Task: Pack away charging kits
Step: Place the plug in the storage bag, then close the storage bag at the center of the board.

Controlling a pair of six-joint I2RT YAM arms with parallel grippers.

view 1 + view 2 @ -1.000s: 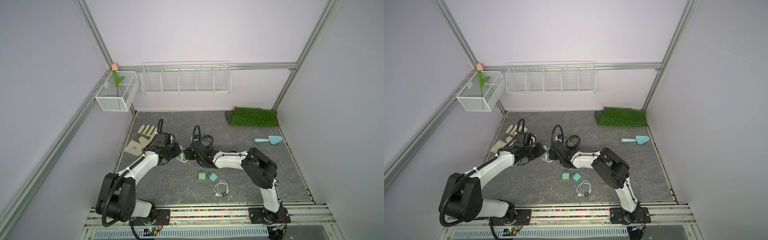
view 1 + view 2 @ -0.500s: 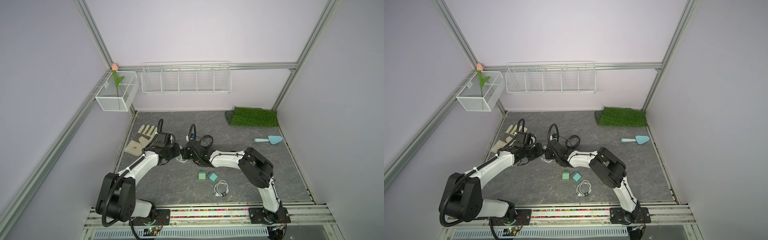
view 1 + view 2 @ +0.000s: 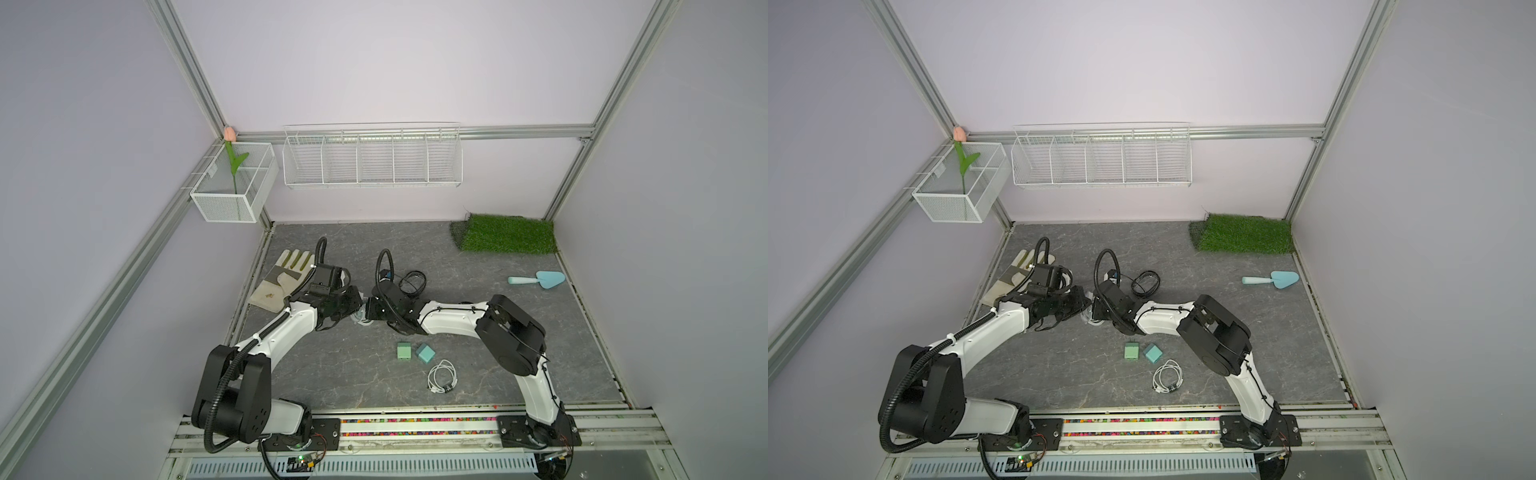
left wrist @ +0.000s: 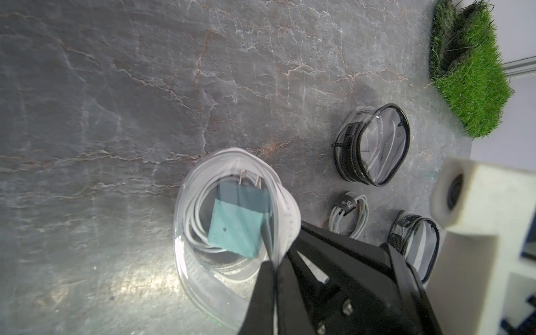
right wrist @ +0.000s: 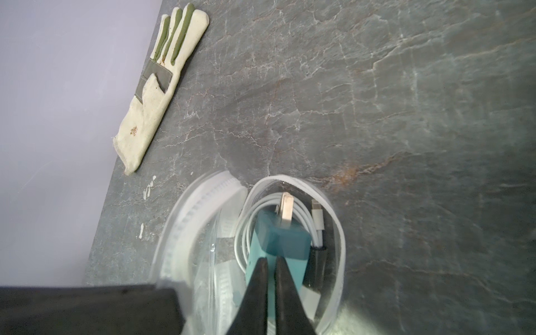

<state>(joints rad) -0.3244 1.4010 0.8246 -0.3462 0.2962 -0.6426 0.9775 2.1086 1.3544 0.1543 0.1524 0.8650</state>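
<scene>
A clear white-rimmed case (image 4: pixel 185 261) lies on the table between both grippers (image 3: pixel 360 321). Inside it sit a teal charger block (image 4: pixel 235 223) and a coiled white cable (image 4: pixel 194 220). My left gripper (image 4: pixel 274 262) is shut on the case's clear lid flap (image 4: pixel 285 220) and holds it up. My right gripper (image 5: pixel 269 259) is shut, its tips over the teal block (image 5: pixel 278 240) in the case, nothing seen between them. A green block (image 3: pixel 403 351), a teal block (image 3: pixel 425 353) and a coiled cable (image 3: pixel 442 376) lie loose near the front. Another coiled cable (image 4: pixel 349 214) lies by the cases.
Two black-rimmed clear cases (image 4: pixel 374 145) (image 4: pixel 414 243) lie behind the right gripper. A work glove (image 3: pixel 282 280) lies at the left edge, a light-blue trowel (image 3: pixel 538 278) at the right, a grass mat (image 3: pixel 507 235) at the back right. A wire rack (image 3: pixel 372 156) hangs on the back wall.
My right gripper has moved left, up to the case at the left gripper, and its jaws have closed. The left arm has not moved.
</scene>
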